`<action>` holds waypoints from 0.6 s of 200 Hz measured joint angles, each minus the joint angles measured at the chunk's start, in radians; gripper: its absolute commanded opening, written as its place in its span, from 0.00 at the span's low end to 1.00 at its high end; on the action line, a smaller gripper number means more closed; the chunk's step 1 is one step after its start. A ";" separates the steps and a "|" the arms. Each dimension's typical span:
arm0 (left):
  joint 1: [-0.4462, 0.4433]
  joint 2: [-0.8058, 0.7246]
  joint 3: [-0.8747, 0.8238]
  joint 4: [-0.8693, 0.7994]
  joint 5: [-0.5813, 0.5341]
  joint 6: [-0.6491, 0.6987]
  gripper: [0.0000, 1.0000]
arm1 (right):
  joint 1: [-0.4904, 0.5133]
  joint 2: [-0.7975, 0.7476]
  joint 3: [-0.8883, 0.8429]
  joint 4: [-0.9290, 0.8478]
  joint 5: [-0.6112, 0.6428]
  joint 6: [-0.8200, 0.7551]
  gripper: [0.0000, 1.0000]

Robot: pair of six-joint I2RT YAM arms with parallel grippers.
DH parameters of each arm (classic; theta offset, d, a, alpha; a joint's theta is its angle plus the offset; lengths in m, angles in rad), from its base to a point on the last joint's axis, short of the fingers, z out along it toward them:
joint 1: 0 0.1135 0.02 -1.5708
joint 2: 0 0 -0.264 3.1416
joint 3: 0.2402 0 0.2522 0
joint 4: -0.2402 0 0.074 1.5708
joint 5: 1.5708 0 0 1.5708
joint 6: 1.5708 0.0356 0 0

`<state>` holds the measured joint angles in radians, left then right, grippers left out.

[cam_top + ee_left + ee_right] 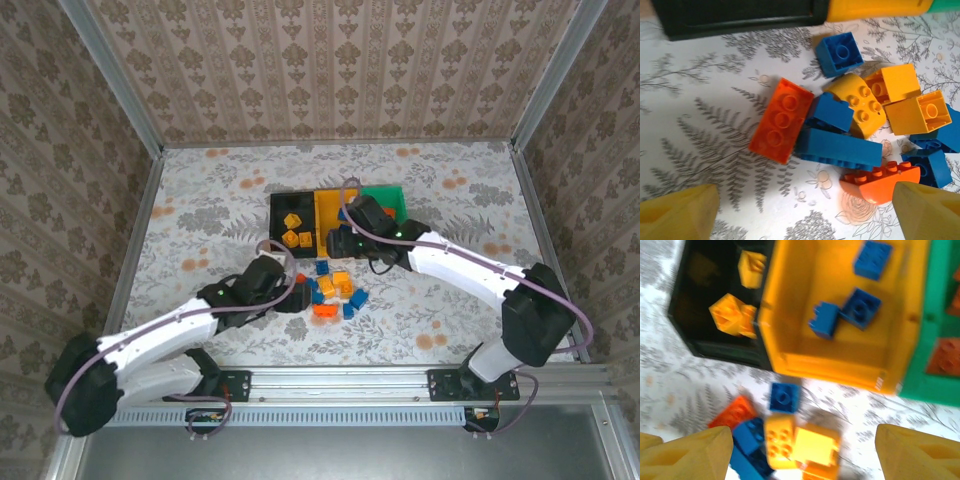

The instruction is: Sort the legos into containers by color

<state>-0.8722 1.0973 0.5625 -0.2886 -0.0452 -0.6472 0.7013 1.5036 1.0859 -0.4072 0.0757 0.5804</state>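
The table [200, 200], under a floral cloth, carries everything. The containers [278, 205] stand in a row at its middle: black bin [695, 270] on the left, orange-yellow bin [800, 290] in the centre, green bin [920, 340] on the right. The right gripper [800, 452] hovers over the bins' near edge, jaws spread with nothing between them. The left gripper [802, 215] hangs over the loose legos [335, 292] just near the bins, jaws spread wide and empty. Yellow bricks [730, 312] lie in the black bin, blue bricks [860, 307] in the orange-yellow one, and red-orange bricks [945, 355] in the green. In the pile, a red-orange brick [781, 120] lies against a long blue brick [840, 148].
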 measured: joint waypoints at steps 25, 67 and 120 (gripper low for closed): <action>-0.015 0.098 0.046 0.019 0.010 0.020 0.82 | -0.014 -0.051 -0.071 -0.003 0.003 0.012 0.77; -0.087 0.170 0.105 0.029 0.019 0.075 0.84 | -0.018 -0.133 -0.132 -0.002 0.005 0.026 0.78; -0.176 0.266 0.155 0.071 0.069 0.144 0.80 | -0.052 -0.202 -0.179 -0.003 0.010 0.026 0.77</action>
<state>-1.0485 1.3628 0.7177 -0.2176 0.0242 -0.5030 0.6491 1.3018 0.9066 -0.4103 0.0860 0.6064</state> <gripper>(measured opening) 0.816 0.774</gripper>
